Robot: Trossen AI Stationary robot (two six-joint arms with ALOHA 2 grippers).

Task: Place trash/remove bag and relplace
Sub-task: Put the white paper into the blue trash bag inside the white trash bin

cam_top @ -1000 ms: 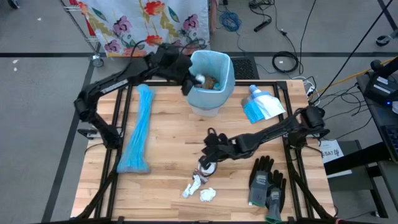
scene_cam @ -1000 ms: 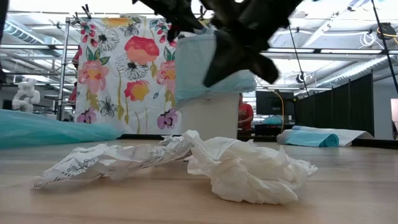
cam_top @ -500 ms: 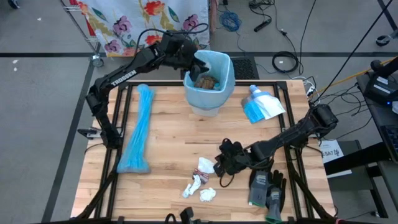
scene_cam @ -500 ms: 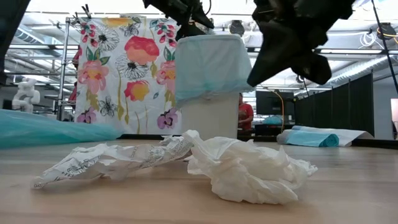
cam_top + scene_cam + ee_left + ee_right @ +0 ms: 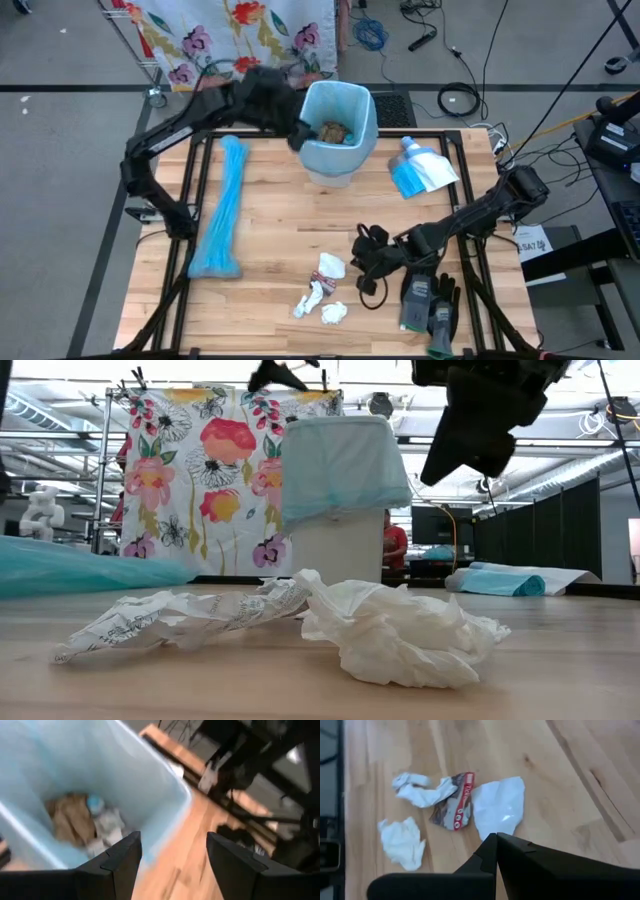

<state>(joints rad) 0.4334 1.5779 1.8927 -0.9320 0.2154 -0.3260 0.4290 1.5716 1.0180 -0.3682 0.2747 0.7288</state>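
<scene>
**Trash pickup: your right gripper is lining up on the last scraps.**
Your right gripper (image 5: pixel 366 268), fingers pressed together and empty, hangs just right of the trash (image 5: pixel 322 292) at the table's near edge; it must spread before descending. Your left gripper (image 5: pixel 172 851), fingers apart, hovers over the lined bin (image 5: pixel 338 125) at the far edge. A red-labelled wrapper (image 5: pixel 456 810) shows print I can't read.

white crumpled scraps (image 5: pixel 322 295) on table, brown wads (image 5: pixel 333 131) in bin
</scene>
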